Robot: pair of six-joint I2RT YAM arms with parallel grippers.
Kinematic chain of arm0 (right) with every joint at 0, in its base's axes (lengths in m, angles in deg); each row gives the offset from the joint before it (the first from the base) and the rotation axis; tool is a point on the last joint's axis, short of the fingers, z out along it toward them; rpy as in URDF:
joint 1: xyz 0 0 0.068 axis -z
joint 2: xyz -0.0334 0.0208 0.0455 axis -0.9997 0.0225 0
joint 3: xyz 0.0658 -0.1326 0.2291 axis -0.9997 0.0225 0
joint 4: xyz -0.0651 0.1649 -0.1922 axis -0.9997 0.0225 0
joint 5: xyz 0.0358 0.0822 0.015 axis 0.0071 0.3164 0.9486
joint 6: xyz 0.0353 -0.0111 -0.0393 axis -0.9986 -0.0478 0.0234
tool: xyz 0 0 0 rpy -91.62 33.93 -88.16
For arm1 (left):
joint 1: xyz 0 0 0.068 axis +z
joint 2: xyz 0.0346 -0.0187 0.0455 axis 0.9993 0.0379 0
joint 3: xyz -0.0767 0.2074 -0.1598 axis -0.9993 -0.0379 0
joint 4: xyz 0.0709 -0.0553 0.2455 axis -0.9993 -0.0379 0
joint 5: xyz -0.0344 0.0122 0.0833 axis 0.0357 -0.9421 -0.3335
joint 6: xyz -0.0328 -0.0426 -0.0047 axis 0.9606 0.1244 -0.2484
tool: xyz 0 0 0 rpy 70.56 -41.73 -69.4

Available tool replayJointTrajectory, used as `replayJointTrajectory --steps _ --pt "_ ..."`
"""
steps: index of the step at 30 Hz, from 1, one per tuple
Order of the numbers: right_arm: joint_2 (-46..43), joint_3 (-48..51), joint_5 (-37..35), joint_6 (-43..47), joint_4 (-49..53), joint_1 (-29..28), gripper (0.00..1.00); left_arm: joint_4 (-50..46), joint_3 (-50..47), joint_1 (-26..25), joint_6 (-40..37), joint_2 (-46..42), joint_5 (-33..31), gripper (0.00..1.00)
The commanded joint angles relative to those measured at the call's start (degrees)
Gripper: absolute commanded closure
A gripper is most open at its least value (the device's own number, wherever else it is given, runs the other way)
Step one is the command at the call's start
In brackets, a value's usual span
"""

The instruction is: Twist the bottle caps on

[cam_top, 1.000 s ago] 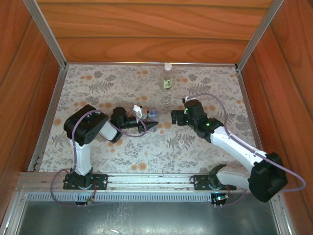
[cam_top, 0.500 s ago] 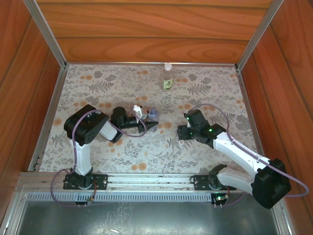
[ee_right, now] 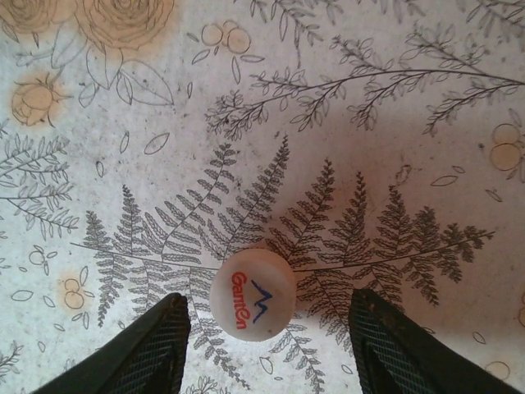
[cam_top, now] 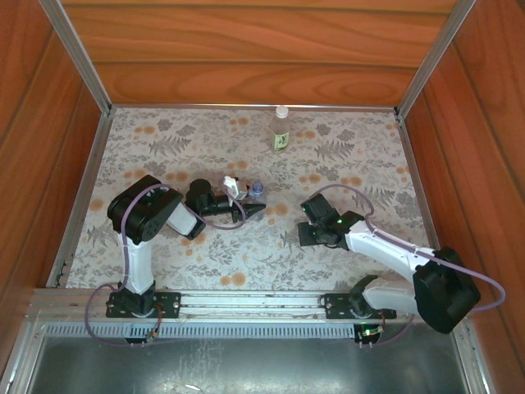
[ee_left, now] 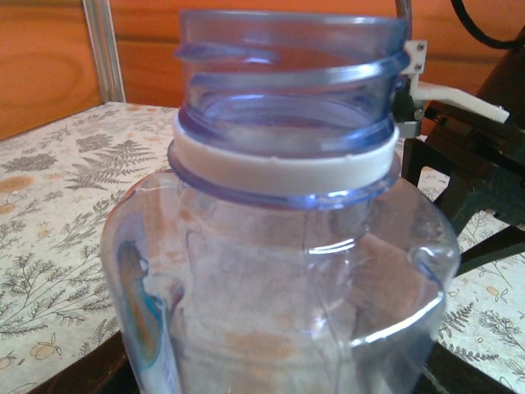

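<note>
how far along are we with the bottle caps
Done: the labelled bottle at the back looks capped. In hand: the left gripper holds the bluish bottle upright, its threaded neck bare. The right gripper is open around the white cap, which lies on the table ungripped. Left: grasp that cap, carry it over and screw it on.
</note>
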Motion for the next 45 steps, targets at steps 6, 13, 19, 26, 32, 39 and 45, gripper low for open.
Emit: replayJointTrajectory --steps 6,13,19,26,32,39,45 --pt "3.9 0.1 -0.6 -0.6 -1.9 -1.3 0.51 1.1 1.1 -0.2 0.6 1.3 0.8 0.44" --pt "5.6 -0.3 -0.4 -0.3 -2.2 -1.6 0.56 1.1 1.0 -0.2 0.6 1.2 0.8 0.45" --pt "6.3 -0.4 -0.4 -0.3 -2.4 -1.8 0.59 1.1 1.0 -0.2 0.6 1.2 0.7 0.44" --pt "6.7 -0.7 -0.5 0.0 -2.2 -1.8 0.62 1.1 1.0 -0.2 0.6 1.2 0.7 0.45" --pt "6.2 -1.4 -0.6 0.0 -1.0 -1.8 0.66 1.1 0.9 -0.2 0.6 1.2 0.7 0.45" --pt "3.8 -5.0 -0.4 0.7 3.7 -1.8 0.66 1.1 1.1 -0.3 0.6 1.2 0.8 0.44" --pt "3.9 -13.0 0.9 2.1 11.9 -1.9 0.66 1.1 1.3 -0.3 0.8 1.2 1.0 0.44"
